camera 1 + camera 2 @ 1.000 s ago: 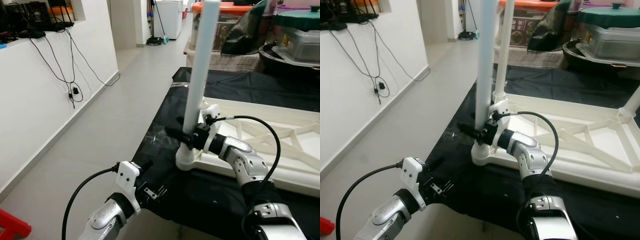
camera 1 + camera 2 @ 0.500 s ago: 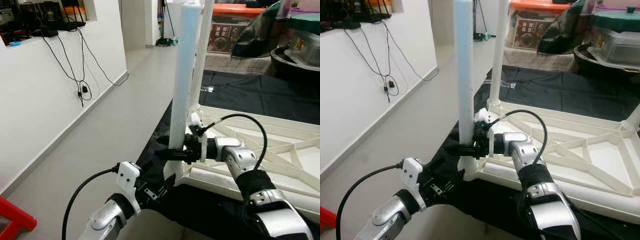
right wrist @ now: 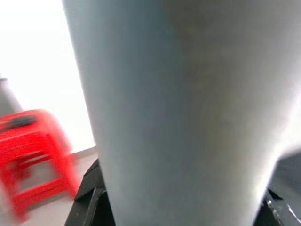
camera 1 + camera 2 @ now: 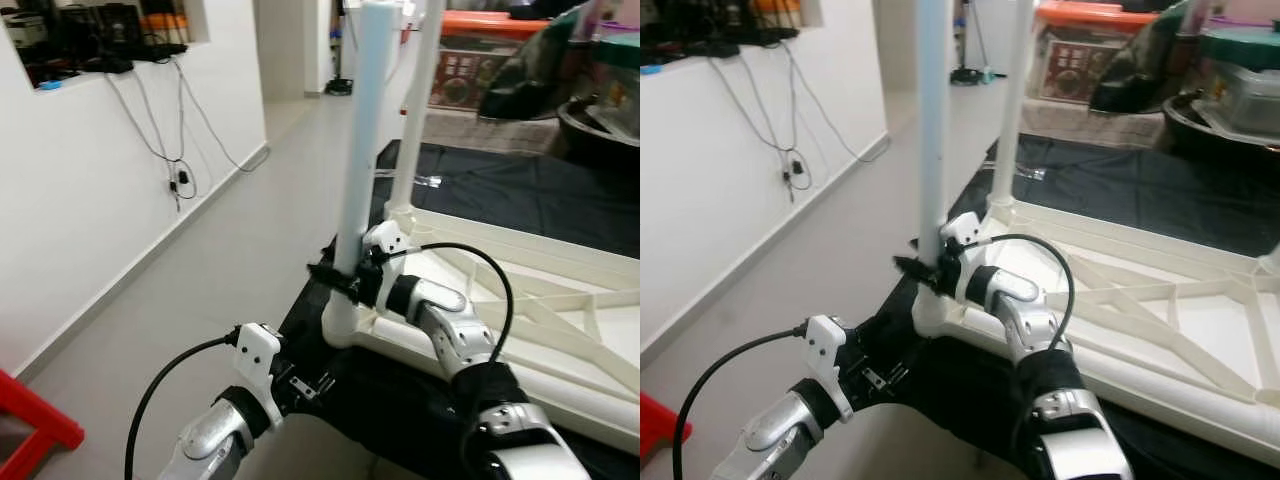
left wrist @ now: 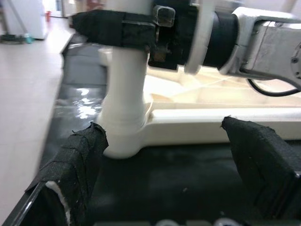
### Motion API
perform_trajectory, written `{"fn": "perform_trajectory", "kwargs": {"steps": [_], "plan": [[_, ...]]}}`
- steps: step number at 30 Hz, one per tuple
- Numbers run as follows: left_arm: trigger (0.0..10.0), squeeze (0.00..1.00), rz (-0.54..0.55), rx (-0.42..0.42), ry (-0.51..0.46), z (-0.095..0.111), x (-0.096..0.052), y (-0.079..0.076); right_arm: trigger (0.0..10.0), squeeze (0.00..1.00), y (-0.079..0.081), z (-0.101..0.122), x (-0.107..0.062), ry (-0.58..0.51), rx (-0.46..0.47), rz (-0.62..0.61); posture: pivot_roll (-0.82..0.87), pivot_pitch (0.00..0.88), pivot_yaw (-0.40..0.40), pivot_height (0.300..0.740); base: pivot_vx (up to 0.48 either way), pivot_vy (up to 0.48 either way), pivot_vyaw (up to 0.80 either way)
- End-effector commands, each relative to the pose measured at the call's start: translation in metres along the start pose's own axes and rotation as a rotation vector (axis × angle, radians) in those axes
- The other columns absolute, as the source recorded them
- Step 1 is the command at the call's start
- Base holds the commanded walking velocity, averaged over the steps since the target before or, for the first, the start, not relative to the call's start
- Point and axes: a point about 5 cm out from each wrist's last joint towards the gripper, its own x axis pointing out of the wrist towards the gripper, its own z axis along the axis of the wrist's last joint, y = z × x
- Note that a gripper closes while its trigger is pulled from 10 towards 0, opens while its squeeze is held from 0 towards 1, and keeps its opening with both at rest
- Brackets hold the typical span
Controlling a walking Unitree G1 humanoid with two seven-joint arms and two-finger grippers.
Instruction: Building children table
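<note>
1. Your right gripper (image 4: 338,281) is clamped around the tall white plastic table leg (image 4: 362,150), low down, just above the corner socket (image 4: 340,325) of the upturned white plastic tabletop (image 4: 560,300) on the black cloth (image 4: 400,385).
2. Compared with a second ago, the leg stands about as straight in its socket.
3. This does not show whether it is seated; you should press down before letting go.
4. Your left gripper (image 5: 164,155) has its fingers spread, holding nothing, near the socket.
5. A second white leg (image 4: 418,110) stands upright at the next corner.
</note>
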Motion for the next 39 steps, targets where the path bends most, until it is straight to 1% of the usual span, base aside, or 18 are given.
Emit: {"fn": "perform_trajectory", "kwargs": {"steps": [1, 2, 4, 10, 12, 16, 17, 19, 20, 22, 23, 26, 27, 29, 33, 36, 38, 39], "plan": [[10.0, 0.00, 0.002, -0.006, 0.012, -0.003, -0.002, 0.001, 0.0, 0.00, -0.041, -0.012, -0.022, 0.047, 0.029, -0.435, 0.06, 0.001, 0.001, 0.740, 0.000, 0.000, 0.00], [10.0, 0.00, 0.000, -0.007, 0.013, -0.003, -0.002, 0.002, 0.0, 0.00, -0.047, -0.018, -0.035, 0.061, 0.033, -0.625, 0.07, 0.002, -0.001, 0.740, 0.000, 0.000, 0.00], [10.0, 0.00, 0.000, -0.005, 0.013, -0.003, -0.002, 0.002, 0.0, 0.00, -0.040, -0.023, -0.050, 0.054, 0.079, -0.805, 0.07, 0.005, -0.002, 0.740, 0.000, 0.000, 0.00], [10.0, 0.00, 0.003, -0.004, 0.012, -0.002, -0.001, 0.002, 0.0, 0.00, -0.029, -0.024, -0.055, 0.040, 0.126, -0.882, 0.07, 0.005, -0.003, 0.740, 0.000, 0.000, 0.00], [10.0, 0.00, 0.005, -0.001, 0.010, -0.002, -0.001, 0.002, 0.0, 0.00, -0.017, -0.027, -0.051, 0.042, 0.192, -0.932, 0.07, 0.012, -0.007, 0.740, 0.000, 0.000, 0.00], [10.0, 0.00, 0.005, 0.000, 0.008, -0.002, 0.000, 0.001, 0.0, 0.00, -0.009, -0.027, -0.044, 0.045, 0.226, -0.930, 0.06, 0.018, -0.011, 0.740, 0.000, 0.000, 0.00], [10.0, 0.00, 0.006, -0.002, 0.006, -0.002, 0.000, 0.001, 10.0, 0.00, -0.006, -0.026, -0.039, 0.031, 0.233, -0.886, 0.04, 0.021, -0.011, 0.740, 0.000, 0.000, 0.00], [10.0, 0.00, 0.006, -0.002, 0.006, -0.002, 0.000, 0.001, 10.0, 0.00, -0.006, -0.026, -0.039, 0.031, 0.233, -0.886, 0.04, 0.021, -0.011, 0.740, 0.000, 0.000, 0.00], [10.0, 0.00, 0.006, -0.003, 0.005, -0.001, 0.000, 0.000, 10.0, 1.00, 0.000, -0.021, -0.032, -0.002, 0.238, -0.791, 0.04, 0.021, -0.008, 0.740, 0.000, 0.000, 0.00], [10.0, 0.00, 0.006, -0.003, 0.005, -0.001, 0.000, 0.000, 10.0, 1.00, 0.000, -0.021, -0.032, -0.002, 0.238, -0.791, 0.04, 0.021, -0.008, 0.740, 0.000, 0.000, 0.00], [10.0, 0.00, 0.001, -0.007, 0.007, -0.001, 0.000, 0.001, 10.0, 1.00, 0.009, -0.014, -0.022, -0.085, 0.233, -0.612, 0.03, 0.021, 0.007, 0.740, 0.000, 0.000, 0.00], [10.0, 0.00, -0.002, -0.007, 0.008, -0.002, 0.000, 0.001, 10.0, 1.00, 0.010, -0.013, -0.020, -0.106, 0.237, -0.561, 0.03, 0.021, 0.007, 0.740, 0.000, 0.000, 0.00], [10.0, 0.00, -0.003, -0.007, 0.010, -0.002, 0.000, 0.001, 10.0, 0.00, 0.008, -0.013, -0.021, -0.116, 0.231, -0.518, 0.03, 0.021, 0.006, 0.740, 0.000, 0.000, 0.00], [10.0, 0.00, -0.003, -0.007, 0.010, -0.002, 0.000, 0.001, 10.0, 0.00, 0.008, -0.013, -0.021, -0.116, 0.231, -0.518, 0.03, 0.021, 0.006, 0.740, 0.000, 0.000, 0.00], [10.0, 0.00, 0.001, -0.006, 0.009, -0.002, 0.001, 0.003, 10.0, 0.00, 0.008, -0.013, -0.021, -0.063, 0.212, 0.068, 0.05, 0.011, 0.009, 0.740, 0.000, 0.000, 0.00], [10.0, 0.00, 0.002, -0.007, 0.009, -0.002, 0.001, 0.003, 10.0, 0.00, 0.009, -0.013, -0.022, -0.049, 0.217, 0.127, 0.05, 0.011, 0.009, 0.740, 0.000, 0.000, 0.00], [10.0, 0.00, 0.001, -0.002, 0.009, -0.002, 0.002, 0.004, 10.0, 0.00, 0.003, -0.007, -0.026, -0.001, 0.147, 0.358, 0.07, 0.003, 0.001, 0.740, 0.000, 0.000, 0.00], [10.0, 0.00, 0.001, -0.002, 0.009, -0.002, 0.002, 0.004, 10.0, 0.00, 0.003, -0.007, -0.026, -0.001, 0.147, 0.358, 0.07, 0.003, 0.001, 0.740, 0.000, 0.000, 0.00]]}}
